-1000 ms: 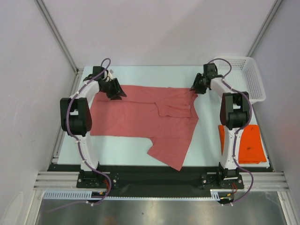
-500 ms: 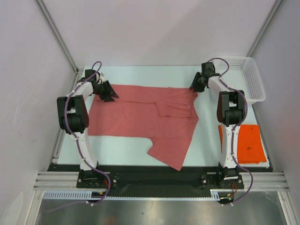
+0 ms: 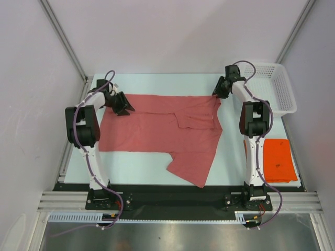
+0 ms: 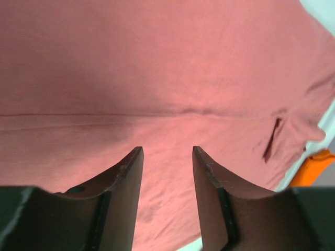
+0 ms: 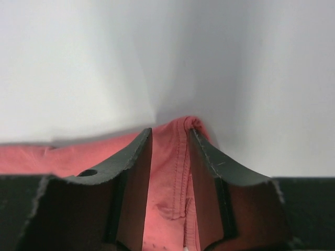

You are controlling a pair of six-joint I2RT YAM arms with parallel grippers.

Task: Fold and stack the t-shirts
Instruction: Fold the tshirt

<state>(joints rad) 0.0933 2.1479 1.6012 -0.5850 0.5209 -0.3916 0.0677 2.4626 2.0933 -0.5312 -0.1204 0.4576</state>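
Shirt-folding rig, top view: the dusty pink-red short-sleeved cloth t-shirt is lying spread out across the middle of the pale flat table. It's mostly flat, with one flap pointing toward the near edge and a small folded-over patch showing right of centre.

Both arms are reaching out to the far edge of that pink-red t-shirt, one at each far corner. The black two-finger left gripper is sitting at the far-left corner. In its wrist view the fingers are standing a bit apart with pink cloth filling the whole gap and everything beyond. Honestly I can't tell whether it's actually pinching the fabric or just sitting over it.

The black two-finger right gripper is at the far-right corner, and this one's clearer. In its wrist view a bunched hem of the pink-red t-shirt is running up between the two fingers and poking out past the tips, but they're standing apart, not pinching that corner.

The bright orange cloth t-shirt folded into a small flat rectangle is lying on the table near the right edge, just beside the right arm's lower link and well apart from the pink one. A sliver of it is also peeking into the corner of the left wrist view.

The white perforated plastic basket is sitting at the far-right corner of the table, just beside the right arm.
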